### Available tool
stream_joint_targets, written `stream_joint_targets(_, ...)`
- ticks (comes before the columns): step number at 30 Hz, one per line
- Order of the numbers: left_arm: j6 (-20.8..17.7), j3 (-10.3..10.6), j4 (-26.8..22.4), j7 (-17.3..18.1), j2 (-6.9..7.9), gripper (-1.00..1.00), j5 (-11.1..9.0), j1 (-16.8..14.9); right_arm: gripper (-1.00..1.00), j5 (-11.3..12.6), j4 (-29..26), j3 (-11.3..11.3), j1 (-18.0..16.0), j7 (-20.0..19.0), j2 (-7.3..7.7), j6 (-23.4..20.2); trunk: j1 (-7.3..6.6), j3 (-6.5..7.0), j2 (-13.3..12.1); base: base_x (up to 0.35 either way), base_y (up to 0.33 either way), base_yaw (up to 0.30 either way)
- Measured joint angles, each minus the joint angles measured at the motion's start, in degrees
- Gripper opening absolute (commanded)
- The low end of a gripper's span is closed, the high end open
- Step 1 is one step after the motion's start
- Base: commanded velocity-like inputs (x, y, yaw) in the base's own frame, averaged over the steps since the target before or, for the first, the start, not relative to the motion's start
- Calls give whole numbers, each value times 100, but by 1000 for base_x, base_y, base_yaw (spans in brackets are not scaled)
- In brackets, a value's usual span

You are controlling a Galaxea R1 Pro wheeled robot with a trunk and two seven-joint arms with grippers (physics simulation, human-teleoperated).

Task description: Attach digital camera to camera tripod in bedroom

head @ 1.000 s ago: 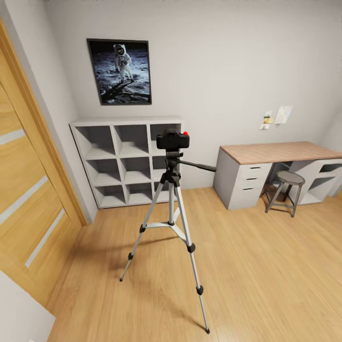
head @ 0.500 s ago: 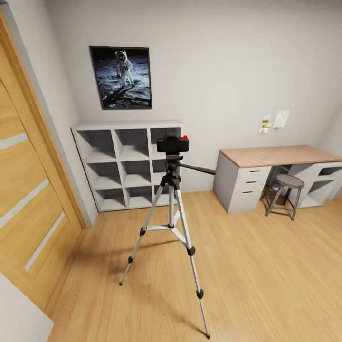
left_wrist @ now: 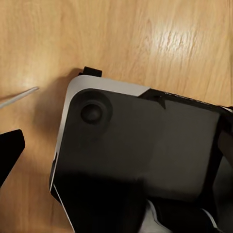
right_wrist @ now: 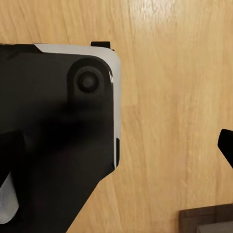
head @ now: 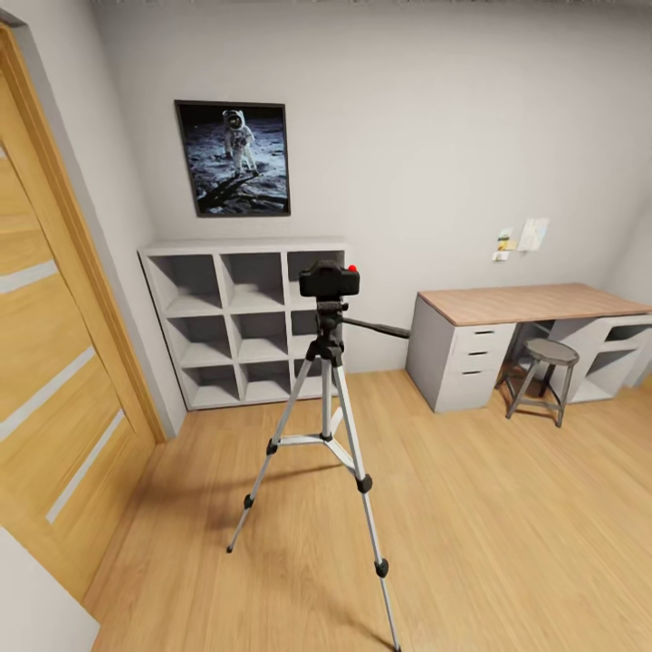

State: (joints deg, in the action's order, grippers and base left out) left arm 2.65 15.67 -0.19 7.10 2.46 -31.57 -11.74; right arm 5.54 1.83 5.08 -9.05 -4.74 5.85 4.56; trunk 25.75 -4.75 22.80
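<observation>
Head view: the camera (head: 330,279) sits on the tripod (head: 327,426), which stands on the wood floor (head: 507,525) before the shelf (head: 237,321); poster (head: 234,158), desk (head: 525,303) and stool (head: 543,367) sit lower in frame than a second ago, the view having tilted up

Wrist views: the robot's black base (left_wrist: 141,155) over floor; a finger tip (left_wrist: 8,154) shows at each frame edge, so whether either gripper is spread, I cannot tell
</observation>
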Motion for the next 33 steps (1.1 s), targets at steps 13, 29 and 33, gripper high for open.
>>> stream_joint_targets(13, 220, -12, 2, 9, 14, 100, 52, 19, 100, 2, 0, 2, 0, 0, -6, 0, 0, 120, 0, 0, 0, 0)
stream_joint_targets(29, 438, -7, 3, 3, 26, 100, 67, 19, 100, 2, 0, -1, 0, 0, -7, 8, 0, 268, -1, 0, 0, -42)
stream_joint_targets(33, 434, -7, 3, 3, 32, 100, 69, 19, 100, 3, 0, -2, 0, 0, -6, 9, 0, 305, -1, 0, 0, -88)
